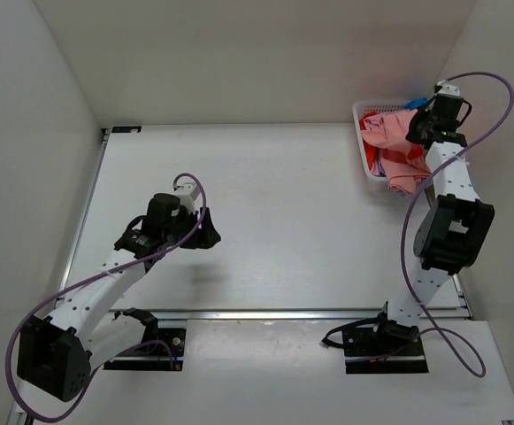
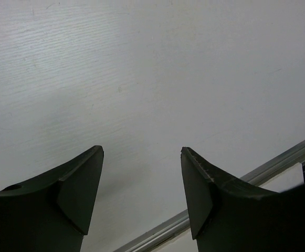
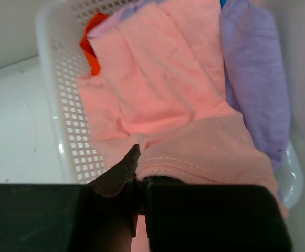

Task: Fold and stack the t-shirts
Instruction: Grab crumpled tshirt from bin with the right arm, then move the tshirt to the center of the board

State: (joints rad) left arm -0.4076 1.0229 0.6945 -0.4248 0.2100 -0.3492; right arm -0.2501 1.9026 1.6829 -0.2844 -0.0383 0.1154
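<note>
Where walls (image 1: 239, 53) box the table (image 1: 283, 221), t-shirts (image 1: 391, 133) fill a basket (image 1: 361, 133)

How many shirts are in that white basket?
4, all in the basket: salmon-pink shirt on top, held by the right gripper; lavender shirt beside it; orange-red shirt in a corner; blue shirt, just a sliver. More may hide underneath.
</note>
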